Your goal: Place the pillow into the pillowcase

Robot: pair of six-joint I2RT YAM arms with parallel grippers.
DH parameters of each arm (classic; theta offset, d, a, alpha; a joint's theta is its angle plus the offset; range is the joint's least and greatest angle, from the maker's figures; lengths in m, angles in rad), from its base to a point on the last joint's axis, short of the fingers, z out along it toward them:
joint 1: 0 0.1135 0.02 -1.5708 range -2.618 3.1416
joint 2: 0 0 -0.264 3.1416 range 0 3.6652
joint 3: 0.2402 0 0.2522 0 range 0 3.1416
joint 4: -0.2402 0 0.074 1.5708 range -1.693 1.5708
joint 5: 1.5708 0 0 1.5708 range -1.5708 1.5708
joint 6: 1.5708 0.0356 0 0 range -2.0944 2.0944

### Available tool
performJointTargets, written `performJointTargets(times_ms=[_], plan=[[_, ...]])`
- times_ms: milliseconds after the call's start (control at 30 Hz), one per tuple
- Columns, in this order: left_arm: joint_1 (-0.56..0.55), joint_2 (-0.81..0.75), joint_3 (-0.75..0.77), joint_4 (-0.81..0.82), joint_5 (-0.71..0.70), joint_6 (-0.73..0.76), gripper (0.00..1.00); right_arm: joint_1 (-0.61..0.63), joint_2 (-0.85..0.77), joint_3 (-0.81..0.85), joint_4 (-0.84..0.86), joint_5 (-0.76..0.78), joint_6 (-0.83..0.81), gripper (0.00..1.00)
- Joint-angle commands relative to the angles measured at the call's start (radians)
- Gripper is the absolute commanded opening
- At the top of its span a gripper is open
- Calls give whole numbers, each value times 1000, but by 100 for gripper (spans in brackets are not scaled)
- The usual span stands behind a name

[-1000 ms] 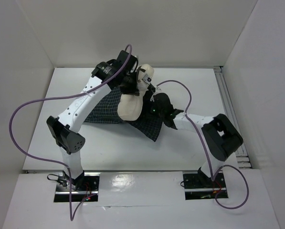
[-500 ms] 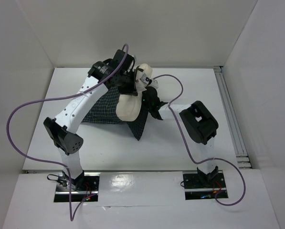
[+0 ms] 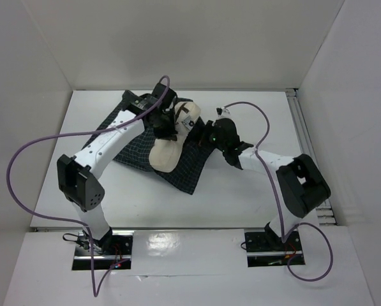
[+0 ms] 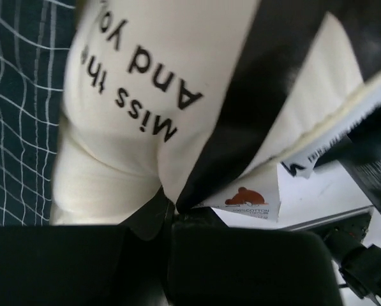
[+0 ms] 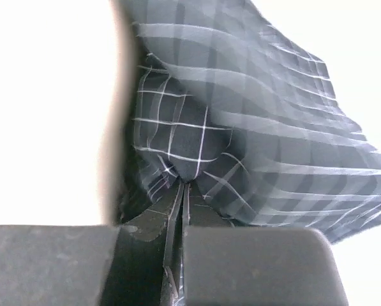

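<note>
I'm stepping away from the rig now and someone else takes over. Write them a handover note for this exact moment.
Left gripper: shut on the pillow, near its tag.
Right gripper: shut on a pinch of the case.
Where: the case is spread on the table, with the pillow held up above it by the left gripper.
Done: both grips made.
Left: open the case mouth and feed the pillow in. None of it looks inside yet.

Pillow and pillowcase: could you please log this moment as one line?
left gripper: shut on pillow | right gripper: shut on pillowcase | pillow: mostly uncovered, held above pillowcase
</note>
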Motion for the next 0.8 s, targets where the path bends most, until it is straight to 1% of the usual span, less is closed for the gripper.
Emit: performJointTargets(times_ms=[0, 67, 267, 367, 500, 600, 633, 767], plan=[[18, 78, -48, 77, -135, -55, 0, -21, -105, -37, -123, -107, -112, 0], [18, 130, -48, 77, -183, -70, 0, -31, -151, -67, -180, -135, -149, 0], [18, 187, -48, 88, -220, -92, 0, -50, -209, -120, -251, -157, -188, 0], [27, 197, -48, 88, -230, -82, 0, -97, -232, -157, -284, -147, -208, 0], [67, 197, -70, 88, -244, -72, 0, -169, -287, -222, -298, -157, -218, 0], [67, 218, -70, 88, -230, -18, 0, -206, -309, -252, -245, -236, -199, 0], [67, 218, -70, 88, -205, -4, 0, -206, -309, -252, -210, -250, -186, 0], [25, 262, -79, 87, -168, 126, 0, -206, -298, -187, -164, -262, -148, 0]])
